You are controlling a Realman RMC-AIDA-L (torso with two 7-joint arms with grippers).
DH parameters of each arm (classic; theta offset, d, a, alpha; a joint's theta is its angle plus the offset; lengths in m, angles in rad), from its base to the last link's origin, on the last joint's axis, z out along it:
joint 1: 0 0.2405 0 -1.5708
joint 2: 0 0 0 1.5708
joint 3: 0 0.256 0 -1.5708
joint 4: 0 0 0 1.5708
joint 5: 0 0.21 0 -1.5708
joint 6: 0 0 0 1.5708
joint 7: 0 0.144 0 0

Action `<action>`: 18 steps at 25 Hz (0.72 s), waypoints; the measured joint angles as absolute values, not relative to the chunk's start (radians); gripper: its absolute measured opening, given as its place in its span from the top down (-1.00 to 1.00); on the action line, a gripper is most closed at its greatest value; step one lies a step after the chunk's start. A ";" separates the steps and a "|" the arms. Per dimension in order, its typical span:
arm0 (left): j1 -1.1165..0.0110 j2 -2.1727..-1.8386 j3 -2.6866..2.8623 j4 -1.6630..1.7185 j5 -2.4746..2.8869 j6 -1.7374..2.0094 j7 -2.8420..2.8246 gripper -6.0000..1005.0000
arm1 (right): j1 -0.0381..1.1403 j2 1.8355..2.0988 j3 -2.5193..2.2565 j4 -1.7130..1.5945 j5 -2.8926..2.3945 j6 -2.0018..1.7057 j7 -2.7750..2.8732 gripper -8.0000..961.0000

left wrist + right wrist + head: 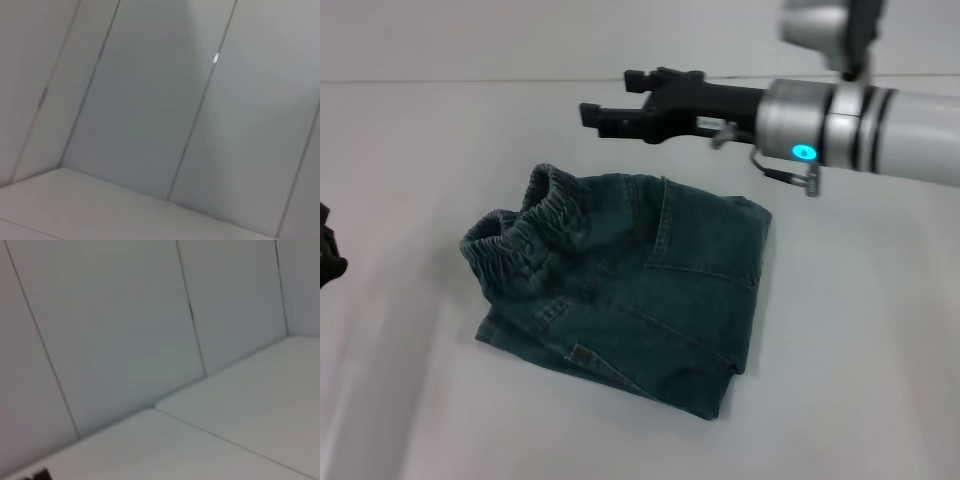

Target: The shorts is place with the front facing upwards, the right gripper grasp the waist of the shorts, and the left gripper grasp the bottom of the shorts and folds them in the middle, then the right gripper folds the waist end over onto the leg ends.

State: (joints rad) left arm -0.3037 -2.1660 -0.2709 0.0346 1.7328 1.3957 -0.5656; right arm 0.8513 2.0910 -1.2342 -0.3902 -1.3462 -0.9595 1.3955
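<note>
From the head view, the shorts (620, 295) lie folded into a compact bundle on the white table (860, 400), near the middle of the work area. The waist of the shorts (525, 240) is a puckered, gathered band bunched up along the bundle's left side, toward the far corner. The flat denim with its stitched pocket seams spreads to the right and toward the near edge. The bottom of the shorts cannot be picked out for certain in this fold.

The right gripper (592, 116) reaches in from the right, held above the table beyond the far edge of the shorts and clear of the cloth. Its black fingers point left with a gap between them and nothing in it, so it is released. A silver wrist with a glowing blue-green light sits behind it. The left gripper (328, 255) shows only as a dark scrap at the left edge of the view, well apart from the shorts; whether it is clenched or released cannot be told.

The left wrist view shows none of this: only pale wall panels (150, 100) with thin dark seams, and a light ledge below.

The right wrist view likewise shows wall panels (115, 330) meeting a light flat surface, with a small dark shape at one corner that cannot be identified. Neither wrist view shows the shorts.
</note>
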 joint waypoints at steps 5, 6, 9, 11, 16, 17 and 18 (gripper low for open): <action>-0.299 -2.165 -0.198 0.111 1.735 1.435 -0.727 0.89 | 0.707 2.053 -1.231 -0.511 -1.352 -1.151 1.467 -0.96; -0.295 -2.164 -0.188 0.124 1.735 1.444 -0.747 0.87 | 0.682 2.039 -1.228 -0.520 -1.352 -1.200 1.474 -0.96; -0.287 -2.164 -0.091 0.204 1.765 1.487 -0.831 0.82 | 0.615 1.988 -1.219 -0.529 -1.352 -1.327 1.494 -0.96; -0.285 -2.162 0.008 0.291 1.809 1.530 -0.927 0.79 | 0.581 1.954 -1.217 -0.529 -1.362 -1.411 1.503 -0.96; -0.280 -2.156 0.205 0.502 1.928 1.669 -1.081 0.48 | 0.519 1.896 -1.209 -0.523 -1.459 -1.567 1.505 -0.96; -0.282 -2.156 0.233 0.538 1.966 1.696 -1.098 0.41 | 0.512 1.891 -1.205 -0.519 -1.481 -1.587 1.506 -0.96; -0.287 -2.155 0.262 0.580 2.009 1.724 -1.118 0.26 | 0.503 1.889 -1.191 -0.515 -1.509 -1.606 1.506 -0.96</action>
State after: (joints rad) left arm -0.2867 -2.1549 0.2620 0.5803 2.0093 1.7242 -1.1176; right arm 0.5030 1.8892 -1.1913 -0.5147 -1.5087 -1.6062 1.5060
